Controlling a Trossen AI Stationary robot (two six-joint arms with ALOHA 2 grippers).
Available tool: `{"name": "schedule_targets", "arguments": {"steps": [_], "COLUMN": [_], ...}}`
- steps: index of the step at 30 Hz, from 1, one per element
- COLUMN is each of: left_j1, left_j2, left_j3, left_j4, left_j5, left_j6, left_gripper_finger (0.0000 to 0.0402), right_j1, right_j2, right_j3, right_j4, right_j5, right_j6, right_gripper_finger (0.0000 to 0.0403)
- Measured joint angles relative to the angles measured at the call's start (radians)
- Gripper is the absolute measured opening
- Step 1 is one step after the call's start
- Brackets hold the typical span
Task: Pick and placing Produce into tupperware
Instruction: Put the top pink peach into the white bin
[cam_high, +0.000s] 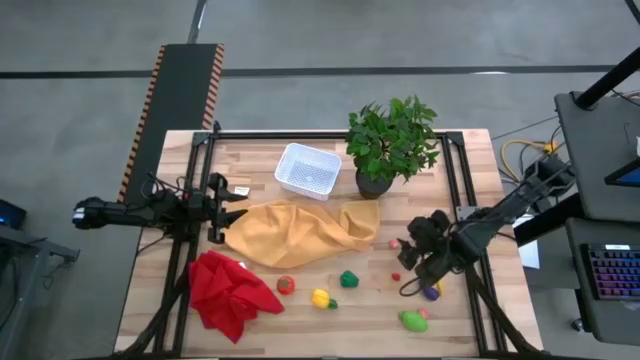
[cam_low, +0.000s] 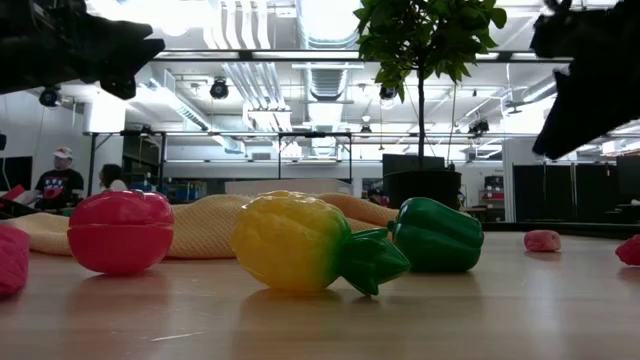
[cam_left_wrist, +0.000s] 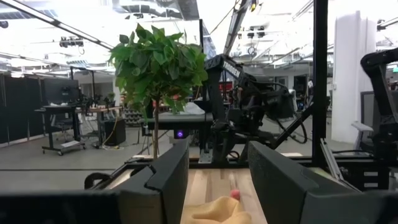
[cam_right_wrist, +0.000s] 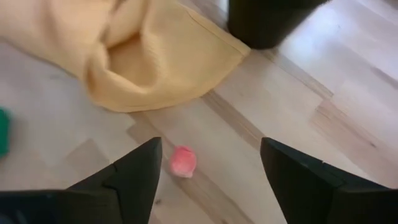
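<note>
The toy produce lies scattered on the table's near half: a pink piece (cam_high: 394, 243), a small red piece (cam_high: 396, 277), a green pepper (cam_high: 348, 279), a red tomato (cam_high: 286, 285), a yellow fruit (cam_high: 321, 298), a purple piece (cam_high: 432, 292) and a green-yellow piece (cam_high: 413, 320). The white mesh tupperware (cam_high: 308, 170) stands empty near the far edge. My right gripper (cam_high: 408, 248) hovers open just right of the pink piece (cam_right_wrist: 183, 161), which shows between its fingers, untouched. My left gripper (cam_high: 230, 208) is open at the yellow cloth's left end.
A crumpled yellow cloth (cam_high: 300, 232) lies mid-table between the bin and the produce. A red cloth (cam_high: 230, 290) lies near the front left. A potted plant (cam_high: 390, 145) in a black pot (cam_right_wrist: 267, 22) stands right of the bin. People show far behind the table.
</note>
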Motion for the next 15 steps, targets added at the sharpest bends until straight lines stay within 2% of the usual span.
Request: {"name": "schedule_targets", "arguments": {"steps": [6, 11, 15], "left_j1": [0.0, 0.0, 0.0], "left_j2": [0.029, 0.04, 0.038], "left_j3": [0.0, 0.0, 0.0], "left_j4": [-0.001, -0.001, -0.001], "left_j5": [0.0, 0.0, 0.0], "left_j6": [0.0, 0.0, 0.0], "left_gripper_finger": [0.0152, 0.0152, 0.0152], "right_j1": [-0.045, -0.063, -0.071], "right_j2": [0.116, 0.185, 0.238], "right_j3": [0.0, 0.0, 0.0], "right_j4": [0.036, 0.116, 0.179], "right_j5": [-0.047, -0.049, -0.052], "right_j6": [0.075, 0.165, 0.178], "right_gripper_finger": [0.0258, 0.0251, 0.0251]}}
